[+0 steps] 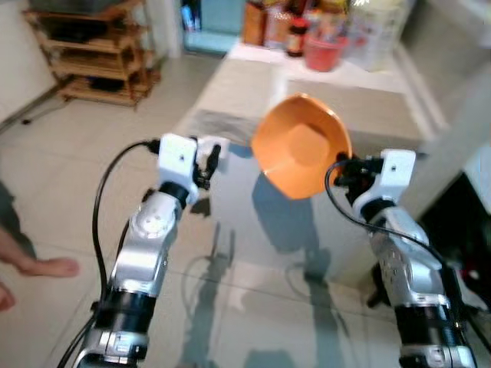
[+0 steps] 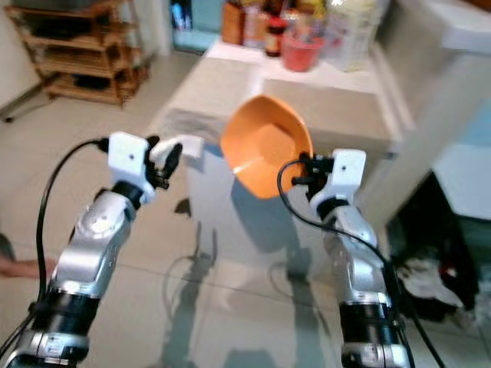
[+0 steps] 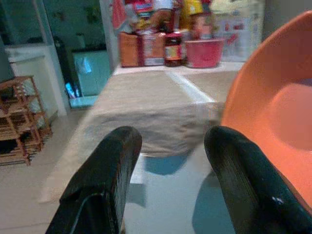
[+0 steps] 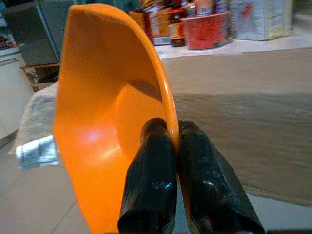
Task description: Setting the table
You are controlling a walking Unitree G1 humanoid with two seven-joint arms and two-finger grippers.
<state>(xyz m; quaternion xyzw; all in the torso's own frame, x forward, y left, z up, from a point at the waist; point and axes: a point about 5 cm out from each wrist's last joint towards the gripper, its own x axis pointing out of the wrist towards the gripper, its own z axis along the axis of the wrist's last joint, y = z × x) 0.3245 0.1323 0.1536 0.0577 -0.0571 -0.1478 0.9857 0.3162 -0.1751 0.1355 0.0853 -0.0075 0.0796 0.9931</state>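
Left eye view first, from the left: a person's bare foot rests on the tiled floor well in front of a wooden shelf. The left gripper hovers in front of the near end of the table, its fingers apart and holding nothing. Next comes the orange bowl, held up on edge in front of the table's white end panel, its hollow turned toward the robot. The right gripper has its fingers clamped on the bowl's rim, one inside and one outside. Beyond lies a beige cloth with jars and a red tub. The carrying step seems under way; next, the bowl likely needs levelling and lowering onto the table before release.
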